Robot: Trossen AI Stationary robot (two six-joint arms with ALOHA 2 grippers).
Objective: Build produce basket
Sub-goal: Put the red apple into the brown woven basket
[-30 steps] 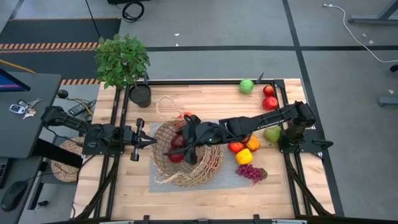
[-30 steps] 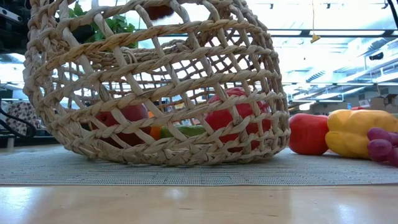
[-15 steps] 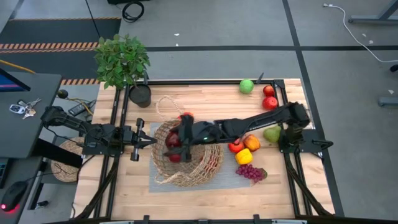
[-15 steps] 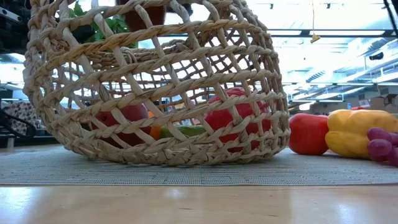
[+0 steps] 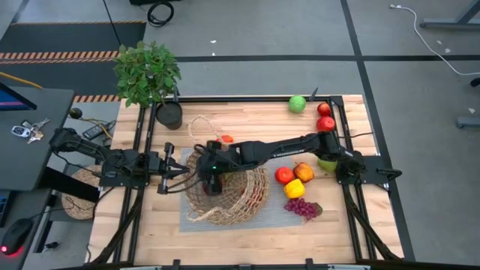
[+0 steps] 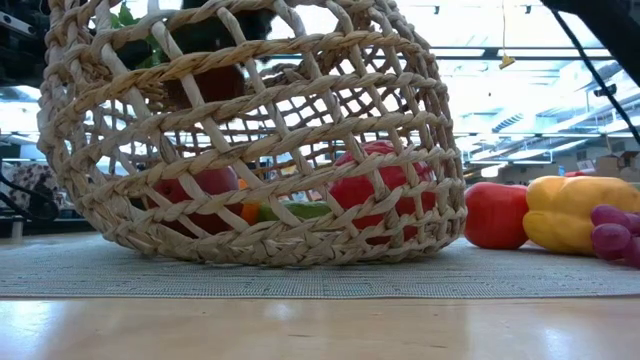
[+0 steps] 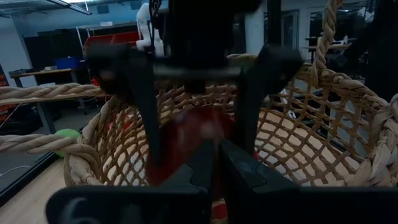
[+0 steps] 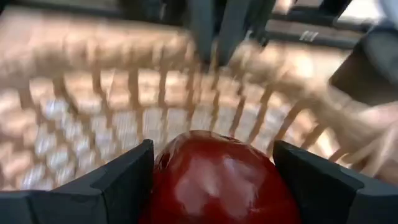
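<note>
Inside basket [image 5: 232, 196], right end effector [image 8: 211, 186] gripping red apple [image 8: 219, 180]

Even overhead light on the table — glaring ceiling behind the low view, right wrist view motion-blurred.

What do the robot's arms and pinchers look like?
Both arms are dark, almost black, thin and jointed. The right gripper has two broad, flat, dark grey fingers. The left gripper has dark, pointed fingers on a black bar.
</note>
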